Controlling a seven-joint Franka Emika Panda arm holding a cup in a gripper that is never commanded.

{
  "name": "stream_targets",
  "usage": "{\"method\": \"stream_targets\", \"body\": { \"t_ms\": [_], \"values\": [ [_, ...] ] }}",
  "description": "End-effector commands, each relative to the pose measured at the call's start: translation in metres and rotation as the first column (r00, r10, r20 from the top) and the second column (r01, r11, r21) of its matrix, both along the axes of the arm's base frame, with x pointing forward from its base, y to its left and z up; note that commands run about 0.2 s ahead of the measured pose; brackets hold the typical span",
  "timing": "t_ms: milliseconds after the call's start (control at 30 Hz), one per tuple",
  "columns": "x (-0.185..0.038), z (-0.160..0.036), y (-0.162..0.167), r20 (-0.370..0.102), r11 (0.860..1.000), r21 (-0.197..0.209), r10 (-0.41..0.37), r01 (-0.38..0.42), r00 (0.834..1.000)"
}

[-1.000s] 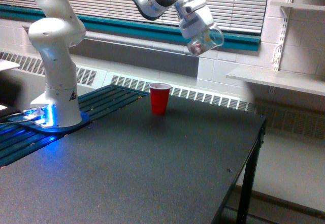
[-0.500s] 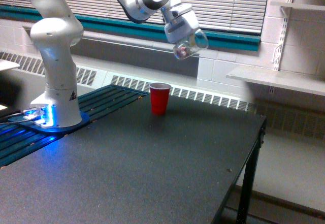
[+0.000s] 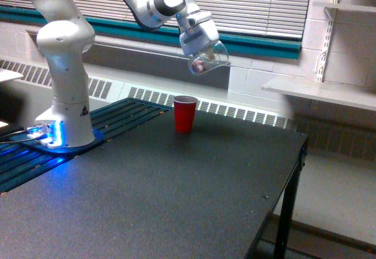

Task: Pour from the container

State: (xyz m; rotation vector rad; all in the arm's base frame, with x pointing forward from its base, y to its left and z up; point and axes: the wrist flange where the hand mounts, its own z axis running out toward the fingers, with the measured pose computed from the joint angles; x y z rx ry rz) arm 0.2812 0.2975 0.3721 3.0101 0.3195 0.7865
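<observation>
Room: painted block wall, window with closed slatted blinds (image 3: 258, 3) above a teal sill band, long baseboard heater grille (image 3: 235, 109) running behind the work area, white wall shelves (image 3: 320, 91) at the exterior view's right.

Counter (image 3: 176, 194): dark, matte, speckled top on black legs; slatted dark section at its far corner on the exterior view's left, lit blue near the arm's foot.

Franka Panda arm (image 3: 61, 65): white, base standing on the slatted section, upper links reaching across toward the exterior view's right, wrist high over the counter.

Claw (image 3: 197, 39): white, pointing down and toward the exterior view's right, clamped on the container; fingertips themselves hard to make out.

Red plastic cup (image 3: 185, 113): upright on the counter toward its far edge, open mouth up, contents not visible.

Container (image 3: 207, 58): clear plastic jar, held in the air, tilted, with its lower end toward the exterior view's left; above the red cup and slightly toward the exterior view's right, well apart from it. Small brownish-pink pieces gathered in its lower end.
</observation>
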Motion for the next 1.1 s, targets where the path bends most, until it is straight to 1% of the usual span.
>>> {"method": "stream_targets", "body": {
  "t_ms": [33, 200, 367, 433, 833, 967, 1100],
  "values": [
    [-0.014, -0.012, 0.001, -0.022, 0.999, -0.033, 0.029, -0.03, 0.999],
    [-0.019, -0.023, -0.002, -0.042, 0.998, -0.048, 0.029, -0.031, 0.999],
    [-0.016, -0.027, -0.007, -0.059, 0.999, -0.044, 0.012, -0.014, 0.998],
    [-0.017, -0.03, -0.008, -0.066, 0.999, -0.05, 0.01, -0.013, 0.998],
    [-0.033, -0.044, -0.005, -0.1, 0.997, -0.068, 0.016, -0.023, 0.995],
    [-0.037, -0.044, -0.003, -0.108, 0.998, -0.065, 0.014, -0.021, 0.994],
    [-0.04, -0.042, -0.002, -0.107, 0.998, -0.066, 0.015, -0.023, 0.994]
  ]
}}
